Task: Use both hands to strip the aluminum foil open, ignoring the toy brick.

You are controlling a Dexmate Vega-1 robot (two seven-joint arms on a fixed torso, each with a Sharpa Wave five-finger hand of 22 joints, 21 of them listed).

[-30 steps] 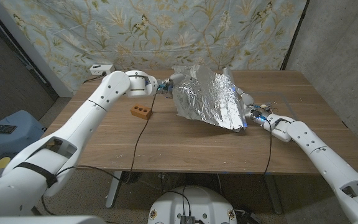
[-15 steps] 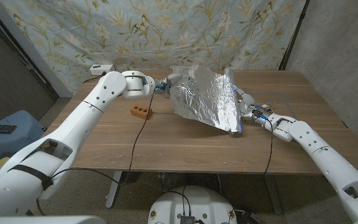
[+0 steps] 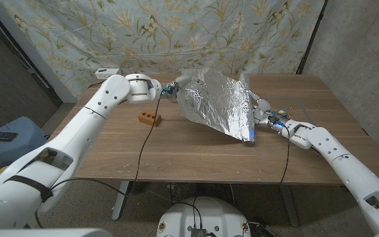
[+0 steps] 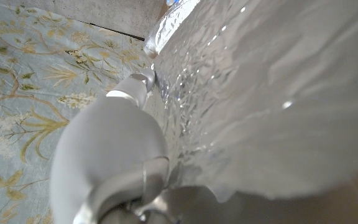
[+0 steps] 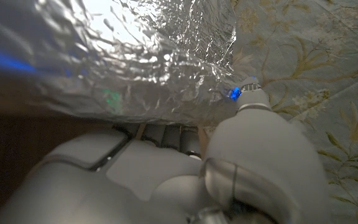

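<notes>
My left hand [image 3: 176,87] grips one edge of the aluminum foil [image 3: 219,102] and my right hand [image 3: 262,112] grips the opposite edge, the sheet spread between them above the desk [image 3: 196,148]; the toy brick [image 3: 149,119] lies beside it.

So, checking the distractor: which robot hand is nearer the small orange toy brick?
The left hand, gripping the crinkled aluminum foil sheet beside the brick.

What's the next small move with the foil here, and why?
Probably draw the two hands a little further apart. The left hand grips one edge of the aluminum foil and the right hand grips the opposite edge, with the sheet spread between them above the table. The toy brick lies apart, untouched.
</notes>
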